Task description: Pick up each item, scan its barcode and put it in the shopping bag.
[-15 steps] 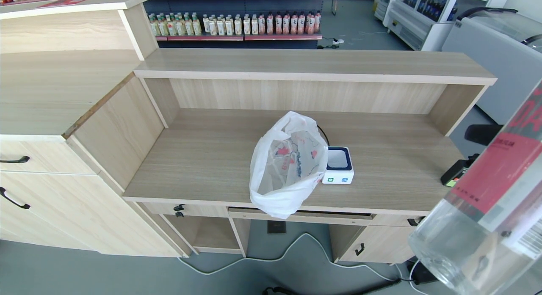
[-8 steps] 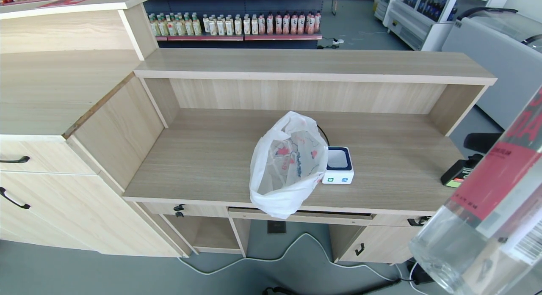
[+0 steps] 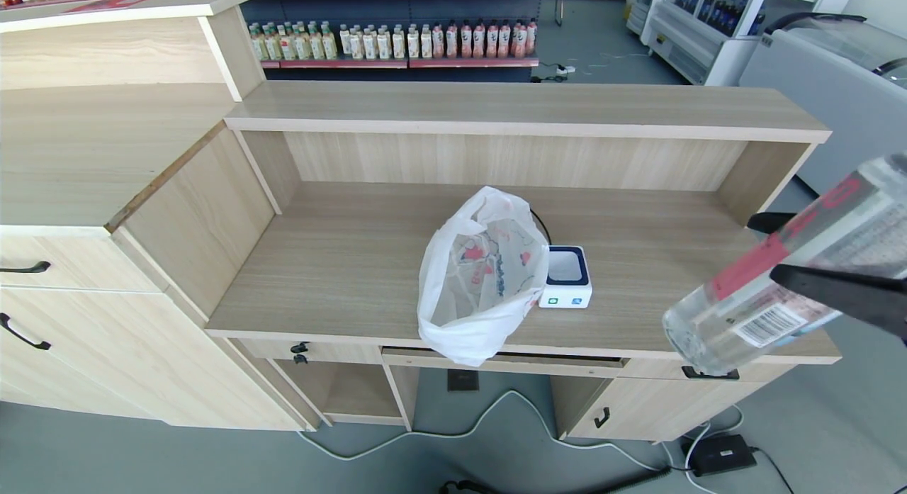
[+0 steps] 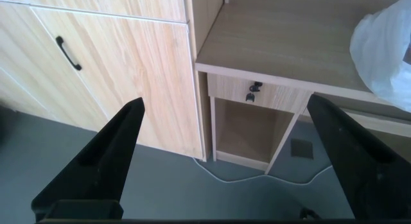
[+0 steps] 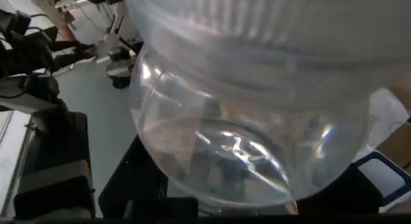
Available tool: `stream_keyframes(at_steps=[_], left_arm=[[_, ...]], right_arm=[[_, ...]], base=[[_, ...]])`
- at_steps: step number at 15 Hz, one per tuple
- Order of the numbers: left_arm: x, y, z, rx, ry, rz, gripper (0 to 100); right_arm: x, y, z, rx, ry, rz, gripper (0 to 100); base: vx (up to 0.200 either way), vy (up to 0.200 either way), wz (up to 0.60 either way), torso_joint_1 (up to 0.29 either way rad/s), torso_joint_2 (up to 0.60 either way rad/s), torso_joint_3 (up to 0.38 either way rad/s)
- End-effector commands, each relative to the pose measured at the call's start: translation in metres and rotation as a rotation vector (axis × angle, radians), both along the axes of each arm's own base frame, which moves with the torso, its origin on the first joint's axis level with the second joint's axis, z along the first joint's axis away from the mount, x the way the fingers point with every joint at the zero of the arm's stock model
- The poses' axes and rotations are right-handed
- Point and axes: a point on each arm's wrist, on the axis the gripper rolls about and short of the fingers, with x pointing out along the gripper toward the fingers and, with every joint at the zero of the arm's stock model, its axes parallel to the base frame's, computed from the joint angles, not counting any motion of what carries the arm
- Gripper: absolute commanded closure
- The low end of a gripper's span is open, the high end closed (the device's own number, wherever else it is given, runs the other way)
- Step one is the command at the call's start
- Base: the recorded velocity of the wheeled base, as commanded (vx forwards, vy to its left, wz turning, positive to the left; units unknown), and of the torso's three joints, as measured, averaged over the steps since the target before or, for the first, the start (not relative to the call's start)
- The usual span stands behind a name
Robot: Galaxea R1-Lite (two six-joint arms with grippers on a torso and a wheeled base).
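A clear bottle [image 3: 779, 267] with a red label and a white barcode sticker hangs tilted over the counter's right end, base toward the front. My right gripper [image 3: 772, 247] is shut on it, with one black finger [image 3: 836, 295] lying across its body. The bottle's ribbed cap and shoulder loom close in the right wrist view. The white shopping bag [image 3: 482, 274] stands open at the counter's front middle, and the small white scanner [image 3: 565, 276] sits right beside it. My left gripper [image 4: 225, 166] hangs open and holding nothing, high above the floor off the counter's left front corner, where the bag's edge [image 4: 385, 51] shows.
The wooden counter [image 3: 340, 267] has a raised back shelf and side walls. A taller cabinet [image 3: 92, 161] with drawers adjoins it on the left. Cables and a black power brick [image 3: 719, 455] lie on the floor below. Shelves of drinks stand behind.
The bottle has swung away from the camera and tipped flatter, turning its barcode into view. It now covers the black device at the counter's right end. The bag and scanner stayed put.
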Motion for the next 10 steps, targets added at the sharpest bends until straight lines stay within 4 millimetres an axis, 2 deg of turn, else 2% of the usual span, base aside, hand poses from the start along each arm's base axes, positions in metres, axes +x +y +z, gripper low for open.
stream_keyframes(at_steps=[1, 4, 5, 8, 10], left_arm=[[0.0, 0.0, 0.0, 0.0, -0.001, 0.001, 0], [0.0, 0.0, 0.0, 0.0, -0.001, 0.001, 0], [0.0, 0.0, 0.0, 0.0, -0.001, 0.001, 0], [0.0, 0.0, 0.0, 0.0, -0.001, 0.001, 0], [0.0, 0.0, 0.0, 0.0, -0.001, 0.001, 0]], right_arm=[[0.04, -0.04, -0.041, -0.106, 0.04, -0.38, 100], [0.053, -0.067, -0.046, -0.04, 0.148, -0.837, 100], [0.054, -0.069, -0.048, -0.004, 0.162, -0.915, 100], [0.06, -0.076, -0.062, -0.058, 0.09, -1.113, 100], [0.059, -0.085, -0.06, -0.095, 0.044, -1.161, 100]], base=[[0.0, 0.0, 0.0, 0.0, 0.0, 0.0], [0.0, 0.0, 0.0, 0.0, 0.0, 0.0], [0.0, 0.0, 0.0, 0.0, 0.0, 0.0], [0.0, 0.0, 0.0, 0.0, 0.0, 0.0], [0.0, 0.0, 0.0, 0.0, 0.0, 0.0]])
